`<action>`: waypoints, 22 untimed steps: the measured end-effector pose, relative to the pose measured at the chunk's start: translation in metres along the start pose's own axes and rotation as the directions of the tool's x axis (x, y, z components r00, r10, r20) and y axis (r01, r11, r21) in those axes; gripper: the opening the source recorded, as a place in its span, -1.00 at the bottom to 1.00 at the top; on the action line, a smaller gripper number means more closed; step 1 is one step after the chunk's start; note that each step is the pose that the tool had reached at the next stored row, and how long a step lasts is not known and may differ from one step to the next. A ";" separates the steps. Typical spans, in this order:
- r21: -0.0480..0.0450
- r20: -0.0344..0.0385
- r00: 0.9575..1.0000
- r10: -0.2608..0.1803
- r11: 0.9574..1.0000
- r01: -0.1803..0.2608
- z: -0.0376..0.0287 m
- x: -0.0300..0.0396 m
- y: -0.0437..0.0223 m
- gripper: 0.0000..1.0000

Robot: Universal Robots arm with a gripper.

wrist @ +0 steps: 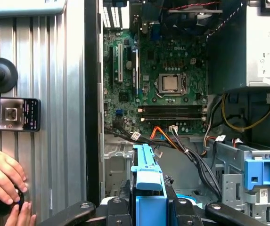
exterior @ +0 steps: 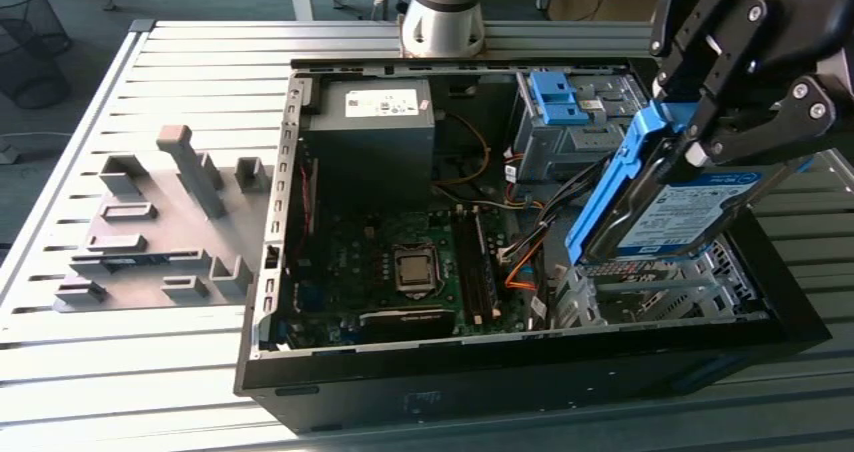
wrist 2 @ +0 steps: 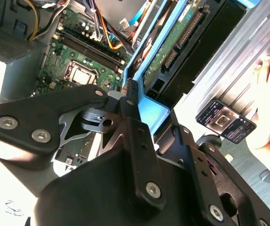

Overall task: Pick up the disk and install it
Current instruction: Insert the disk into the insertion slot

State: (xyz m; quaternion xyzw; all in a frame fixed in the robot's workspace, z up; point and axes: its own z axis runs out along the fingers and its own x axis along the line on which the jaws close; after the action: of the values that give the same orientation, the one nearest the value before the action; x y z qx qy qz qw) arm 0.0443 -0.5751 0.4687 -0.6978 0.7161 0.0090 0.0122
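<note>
- Your gripper (exterior: 701,137) is clamped on the disk (exterior: 674,212), with the fingers pinching the blue bracket along its edges. Both wrist views show the same grip (wrist 2: 149,117) (wrist: 149,202).
- The disk is in the air, standing on edge and tilted. Its label faces the exterior view's right, and the circuit-board side (wrist 2: 172,42) shows in the second wrist view.
- The disk's lower end hangs over the metal drive cage (exterior: 667,292) in the open computer case (exterior: 274,272). You can't tell whether it touches.
- Beyond the cage, cables run across to the motherboard (wrist: 163,84) on the case floor.
- The tall blue latch piece (exterior: 558,97) stands near the case's back corner, and the grey power supply (exterior: 371,122) sits beside it.
- Outside the case, grey fixture blocks (exterior: 160,222) sit on the slatted table (exterior: 134,372), on the exterior view's left.
- In the first wrist view a phone (wrist: 12,114) lies on the table, and a person's hand (wrist: 0,174) rests near it.
- The arm base (exterior: 445,17) stands behind the case.
</note>
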 end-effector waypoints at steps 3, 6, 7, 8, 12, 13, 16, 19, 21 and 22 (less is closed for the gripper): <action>0.000 0.000 1.000 0.000 1.000 0.000 0.0002 0.0000 0.0000 -0.27; 0.000 0.000 1.000 0.000 1.000 0.000 0.0002 0.0001 -0.0001 -0.27; 0.000 0.000 1.000 0.000 1.000 0.000 0.0002 0.0000 -0.0001 -0.27; 0.000 0.000 1.000 0.000 1.000 0.000 0.0002 0.0000 -0.0001 -0.27; 0.000 0.000 1.000 -0.004 1.000 0.004 0.0005 0.0000 -0.0007 -0.27; 0.000 0.000 1.000 -0.011 1.000 0.011 0.0007 0.0000 -0.0010 -0.27; -0.001 0.000 1.000 -0.021 1.000 0.021 0.0013 0.0001 -0.0025 -0.27; -0.001 0.001 1.000 -0.021 1.000 0.021 0.0022 0.0000 -0.0058 -0.27; -0.001 0.000 1.000 -0.021 1.000 0.021 0.0032 0.0000 -0.0085 -0.27; -0.001 0.000 1.000 -0.021 1.000 0.021 0.0039 0.0000 -0.0102 -0.27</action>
State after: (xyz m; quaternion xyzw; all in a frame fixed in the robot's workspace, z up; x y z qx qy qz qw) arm 0.0546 -0.5752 0.4648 -0.7053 0.7087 0.0093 0.0122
